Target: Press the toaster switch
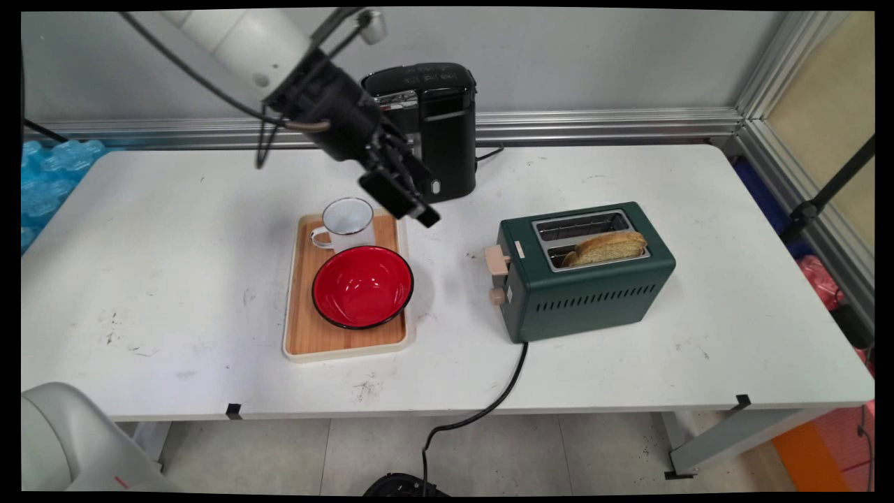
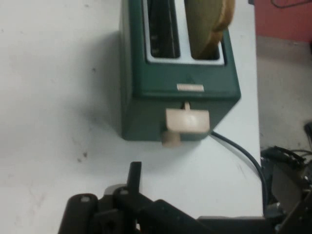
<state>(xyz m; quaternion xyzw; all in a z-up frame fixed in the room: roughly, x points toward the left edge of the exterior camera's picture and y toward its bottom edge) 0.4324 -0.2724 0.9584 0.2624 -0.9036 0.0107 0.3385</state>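
Note:
My black gripper (image 1: 412,206) hangs empty and open in the air above the right rear corner of a wooden tray (image 1: 302,328). It sits to the left of the dark green toaster (image 1: 594,293). The hand view looks straight at the toaster (image 2: 180,92) and its beige lever (image 2: 186,122). One slice of bread (image 1: 607,246) stands in the near slot, and the other slot is empty. In the hand view my gripper (image 2: 209,200) has its fingers (image 2: 135,176) spread wide, well short of the lever.
The tray carries a white enamel mug (image 1: 347,222) and a red bowl (image 1: 362,286). A black coffee machine (image 1: 436,129) stands behind my gripper. The toaster's black cable (image 1: 499,398) runs over the table's front edge.

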